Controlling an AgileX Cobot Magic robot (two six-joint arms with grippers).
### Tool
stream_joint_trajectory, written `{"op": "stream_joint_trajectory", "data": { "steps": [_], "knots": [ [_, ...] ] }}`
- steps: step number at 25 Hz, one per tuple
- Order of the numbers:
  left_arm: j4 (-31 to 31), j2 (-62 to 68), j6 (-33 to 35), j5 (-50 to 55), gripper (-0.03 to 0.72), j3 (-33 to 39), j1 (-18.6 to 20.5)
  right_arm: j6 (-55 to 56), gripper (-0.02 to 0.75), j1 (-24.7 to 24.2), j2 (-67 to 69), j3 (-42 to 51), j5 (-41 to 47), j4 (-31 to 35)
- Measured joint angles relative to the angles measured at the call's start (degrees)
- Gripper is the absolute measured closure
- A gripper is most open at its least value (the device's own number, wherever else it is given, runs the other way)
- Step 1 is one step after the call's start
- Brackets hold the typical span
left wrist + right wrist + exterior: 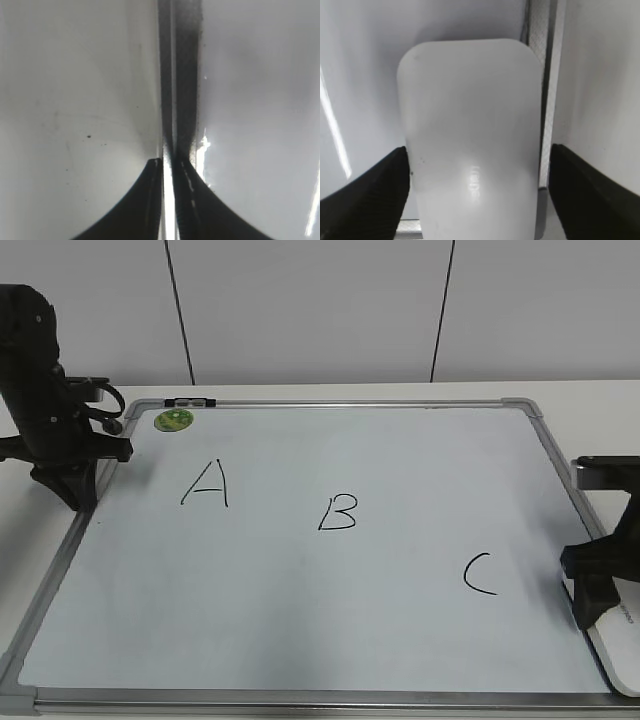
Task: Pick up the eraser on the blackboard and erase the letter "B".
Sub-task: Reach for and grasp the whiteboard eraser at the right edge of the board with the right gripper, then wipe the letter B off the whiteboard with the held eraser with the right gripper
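Observation:
The blackboard lies flat on the table, a white surface in a silver frame. The letter "B" is drawn in black near its middle. The white eraser lies at the board's front right corner, over the frame. My right gripper is open and down over it. In the right wrist view the eraser fills the space between the two fingers, with a small gap at the right finger. My left gripper is shut at the board's left edge; its fingers grip the frame.
The letter A is left of the B and the letter C is to its right. A round green sticker and a small black clip sit at the back left corner. The board's frame runs beside the eraser.

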Motion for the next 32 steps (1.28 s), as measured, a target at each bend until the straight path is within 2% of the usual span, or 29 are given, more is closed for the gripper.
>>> {"op": "stream_joint_trajectory", "data": {
  "steps": [7,11,13,23,26,32],
  "knots": [
    [-0.2,0.0,0.0,0.0,0.615,0.0,0.0,0.1,0.101,0.0,2.5,0.0,-0.2,0.0],
    [-0.2,0.0,0.0,0.0,0.615,0.0,0.0,0.1,0.195,0.0,2.5,0.0,-0.2,0.0],
    [-0.2,0.0,0.0,0.0,0.615,0.0,0.0,0.1,0.209,0.0,2.5,0.0,-0.2,0.0],
    [-0.3,0.0,0.0,0.0,0.615,0.0,0.0,0.1,0.214,0.1,2.6,-0.6,0.7,1.0],
    [-0.5,0.0,0.0,0.0,0.615,0.0,0.0,-0.3,0.214,0.1,2.7,-3.5,4.6,2.3],
    [-0.5,0.0,0.0,0.0,0.615,0.0,0.0,-3.9,0.214,0.3,3.0,-15.3,9.8,7.5]
  ]
}}
